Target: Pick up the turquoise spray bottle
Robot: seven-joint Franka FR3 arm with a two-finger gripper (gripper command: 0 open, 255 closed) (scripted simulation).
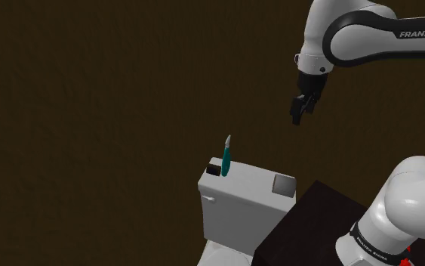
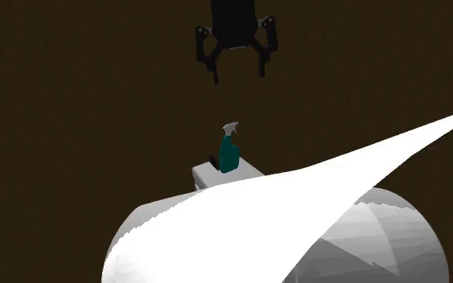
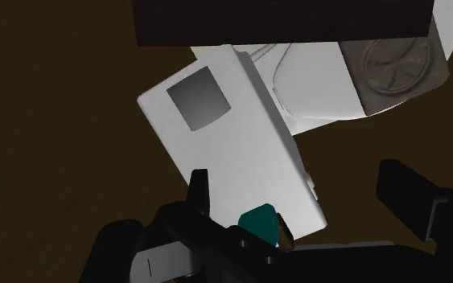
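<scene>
Turquoise spray bottle (image 1: 226, 157) is the smallest thing of note here, so I start with what looms over it. A dark brown wall (image 1: 90, 91) backs the whole scene. The white arm (image 1: 369, 30) reaches in from the shoulder view's upper right, above its dark stand (image 1: 309, 219). Beside the stand is a white toilet (image 1: 237, 208), and its flat tank lid (image 3: 249, 153) carries a grey square (image 3: 200, 98) at one end. The black gripper (image 2: 238, 75) hangs in the air above the tank, pointing down, with its fingers (image 2: 215, 76) spread apart and nothing between them. The bottle stands upright on the lid at the end away from the grey square, at the shoulder view's left, with a small dark thing (image 1: 213, 170) just beside it. It is well below the gripper and untouched.
</scene>
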